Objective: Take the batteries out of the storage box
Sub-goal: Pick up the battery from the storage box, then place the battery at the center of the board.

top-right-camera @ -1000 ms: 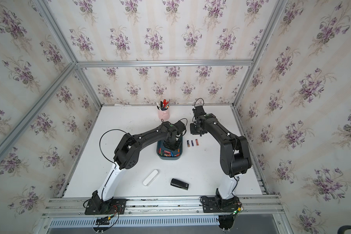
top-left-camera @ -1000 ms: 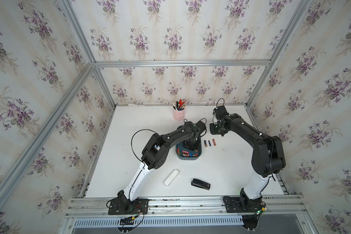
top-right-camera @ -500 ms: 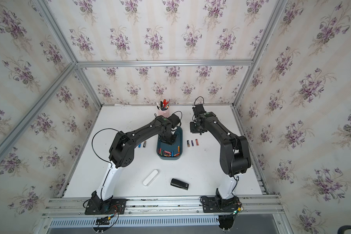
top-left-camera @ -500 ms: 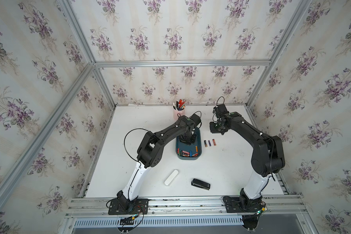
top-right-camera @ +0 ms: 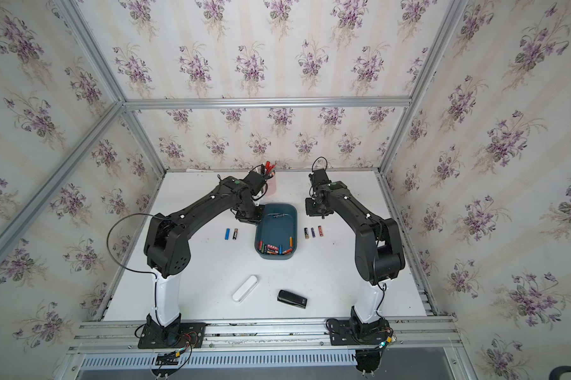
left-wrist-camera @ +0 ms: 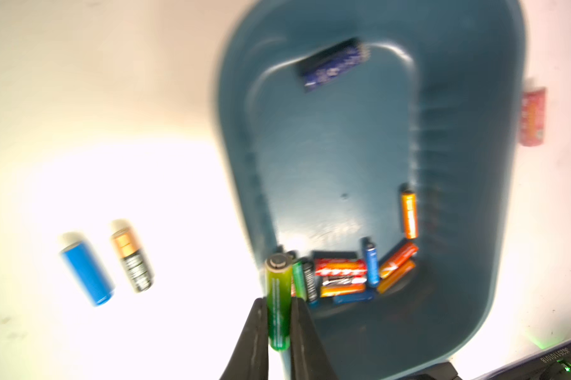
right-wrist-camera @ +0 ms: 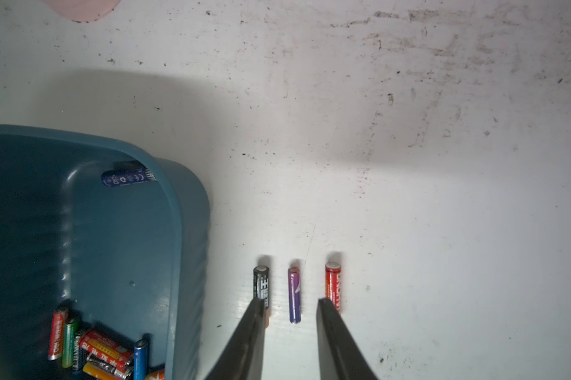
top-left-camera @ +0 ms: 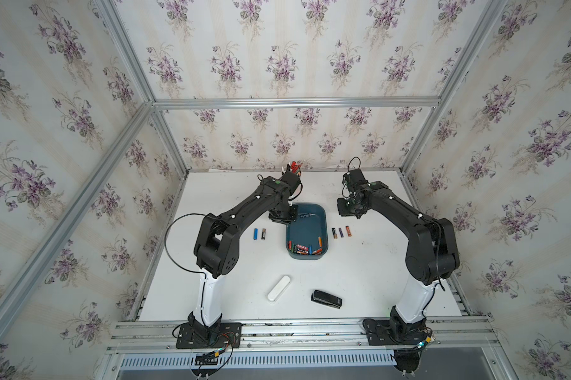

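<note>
Well, the left jaws pinch a green cylindrical battery [left-wrist-camera: 278,296] by the far left corner of the shallow teal plastic storage box [top-left-camera: 307,257]; the right jaws hang part-open, empty. Best rest it on the white surface [top-left-camera: 244,269] beside the loose blue battery [left-wrist-camera: 86,273] before releasing, lest it roll.

Glossy plastic storage box [right-wrist-camera: 192,237] (smooth) on scuffed matt table [right-wrist-camera: 409,164].

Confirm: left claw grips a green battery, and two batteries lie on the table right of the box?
Wrong count: three batteries lie right of the box, black, purple and red, clear in the right wrist view. The left claw does grip the green battery.
</note>
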{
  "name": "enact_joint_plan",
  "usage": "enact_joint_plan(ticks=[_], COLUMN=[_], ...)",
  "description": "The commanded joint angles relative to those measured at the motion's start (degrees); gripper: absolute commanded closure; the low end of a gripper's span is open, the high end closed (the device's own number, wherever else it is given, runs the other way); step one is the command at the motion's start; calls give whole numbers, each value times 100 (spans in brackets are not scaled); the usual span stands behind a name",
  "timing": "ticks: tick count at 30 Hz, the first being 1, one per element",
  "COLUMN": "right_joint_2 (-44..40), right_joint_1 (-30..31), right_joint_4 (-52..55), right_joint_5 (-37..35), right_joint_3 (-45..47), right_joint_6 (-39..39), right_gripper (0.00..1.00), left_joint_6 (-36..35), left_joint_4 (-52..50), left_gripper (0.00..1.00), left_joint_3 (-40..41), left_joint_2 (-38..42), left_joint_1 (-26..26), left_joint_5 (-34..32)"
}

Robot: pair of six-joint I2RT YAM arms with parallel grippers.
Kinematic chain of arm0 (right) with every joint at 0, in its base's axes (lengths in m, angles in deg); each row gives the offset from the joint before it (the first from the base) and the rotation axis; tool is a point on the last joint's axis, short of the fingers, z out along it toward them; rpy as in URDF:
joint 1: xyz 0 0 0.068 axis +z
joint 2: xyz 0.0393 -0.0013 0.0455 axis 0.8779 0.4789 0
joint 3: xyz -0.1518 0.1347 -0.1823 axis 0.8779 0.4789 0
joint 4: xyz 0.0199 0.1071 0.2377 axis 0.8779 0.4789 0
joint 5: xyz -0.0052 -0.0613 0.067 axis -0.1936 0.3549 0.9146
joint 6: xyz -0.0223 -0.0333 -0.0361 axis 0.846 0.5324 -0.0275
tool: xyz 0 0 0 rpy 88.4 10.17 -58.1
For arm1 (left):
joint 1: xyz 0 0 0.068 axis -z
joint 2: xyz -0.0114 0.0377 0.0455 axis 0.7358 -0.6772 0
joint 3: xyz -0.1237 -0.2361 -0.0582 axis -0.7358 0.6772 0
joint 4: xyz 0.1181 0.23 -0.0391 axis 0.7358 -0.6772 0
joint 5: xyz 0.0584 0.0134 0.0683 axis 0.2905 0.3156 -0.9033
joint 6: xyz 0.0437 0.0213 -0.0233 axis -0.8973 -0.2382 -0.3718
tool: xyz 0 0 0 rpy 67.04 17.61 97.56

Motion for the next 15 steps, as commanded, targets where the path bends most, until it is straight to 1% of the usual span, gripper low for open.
enact_joint_plan(ticks=[1, 3, 5, 8, 15], right_joint_2=[38, 48, 65, 57, 41], right_joint_1=[2, 7, 4, 6, 7], right_joint_4=[-13, -19, -8, -12, 49], right_joint_5=[-6, 3, 4, -22, -79], right_joint_3=[-49, -70, -82, -74, -89], right_joint_6=[-42, -42, -42, -25, 19], right_gripper=[68, 68, 68, 68, 68], left_joint_6=[-122, -169, -127, -8, 112], left_joint_4=[33, -5, 47, 160, 111], left_gripper=[85, 85, 84, 84, 84], left_joint_3=[305, 346, 406, 522, 453], left_joint_2=[203, 132, -3, -214, -689], left_joint_1=[-264, -326, -377, -378, -383], left_joint_5=[-242, -486, -428, -532, -725])
